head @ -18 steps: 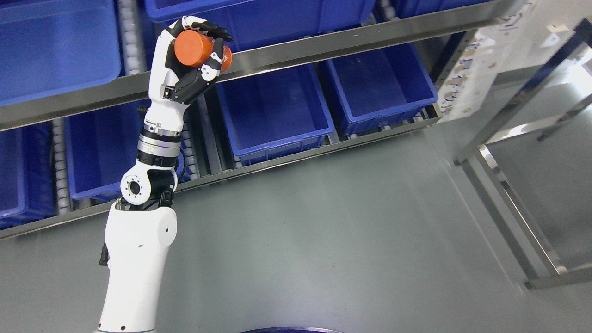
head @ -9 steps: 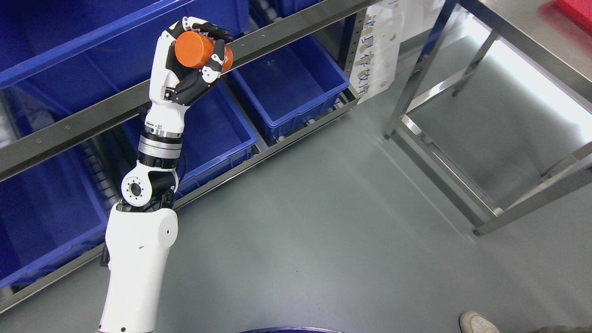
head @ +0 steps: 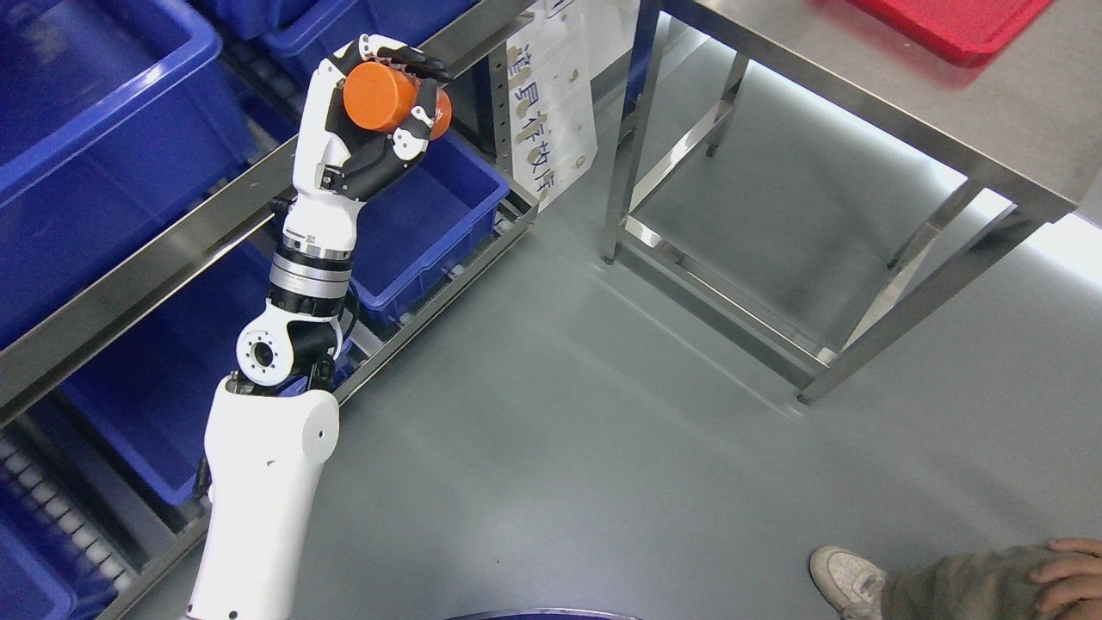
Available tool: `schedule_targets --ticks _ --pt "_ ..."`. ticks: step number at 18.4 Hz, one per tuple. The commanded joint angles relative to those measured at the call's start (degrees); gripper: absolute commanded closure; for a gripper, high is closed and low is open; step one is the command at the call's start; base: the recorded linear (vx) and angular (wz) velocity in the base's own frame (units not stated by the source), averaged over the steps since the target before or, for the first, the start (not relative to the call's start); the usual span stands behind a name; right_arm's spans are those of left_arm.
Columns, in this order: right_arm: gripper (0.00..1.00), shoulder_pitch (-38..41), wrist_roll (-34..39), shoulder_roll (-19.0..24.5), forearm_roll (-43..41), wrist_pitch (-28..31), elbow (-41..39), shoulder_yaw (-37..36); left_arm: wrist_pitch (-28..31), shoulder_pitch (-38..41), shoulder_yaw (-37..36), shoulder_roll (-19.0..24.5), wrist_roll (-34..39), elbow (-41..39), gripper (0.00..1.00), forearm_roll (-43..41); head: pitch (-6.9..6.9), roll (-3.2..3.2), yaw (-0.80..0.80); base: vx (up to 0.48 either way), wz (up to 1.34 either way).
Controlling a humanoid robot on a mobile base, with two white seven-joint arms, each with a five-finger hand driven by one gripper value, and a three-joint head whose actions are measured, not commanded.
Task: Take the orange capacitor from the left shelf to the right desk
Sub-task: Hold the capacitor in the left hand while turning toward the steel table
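Up at 11 o'clock, left hand [head: 372, 112] raised on its upright arm, fingers [head: 419, 62] curled round the orange capacitor [head: 386, 96], thumb pressing from below. Capacitor sits off the shelf [head: 155, 258], in front of a blue bin [head: 430, 215]. Steel desk [head: 947, 120] at 2 o'clock, well apart from the hand, red tray [head: 947, 26] on it. A person's shoe [head: 848, 577] and hand [head: 1067, 568] at 5 o'clock.
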Motion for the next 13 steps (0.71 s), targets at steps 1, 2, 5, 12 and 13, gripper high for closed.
schedule_targets --ticks 1,2,5,12,13 --pt "0.0 1.9 -0.1 -1.0 0.0 0.0 -1.3 -0.6 -0.5 0.3 -5.9 1.0 0.2 -0.9 0.94 0.0 0.0 0.0 0.0 0.249 -0.46" --pt "0.0 1.9 -0.1 -1.0 0.0 0.0 -1.3 -0.7 -0.4 0.3 -6.1 1.0 0.2 -0.9 0.94 0.0 0.0 0.0 0.0 0.264 -0.42" --pt "0.0 1.9 -0.1 -1.0 0.0 0.0 -1.3 -0.7 -0.4 0.5 -7.0 1.0 0.2 -0.9 0.94 0.0 0.0 0.0 0.0 0.242 -0.4" --pt "0.0 1.9 -0.1 -1.0 0.0 0.0 -1.3 -0.6 -1.2 2.3 -10.0 1.0 0.1 -1.0 0.94 0.0 0.0 0.0 0.0 0.308 -0.41" --pt "0.0 1.9 -0.1 -1.0 0.0 0.0 -1.3 -0.7 -1.3 2.4 -11.0 1.0 0.1 -1.0 0.94 0.0 0.0 0.0 0.0 0.325 -0.37"
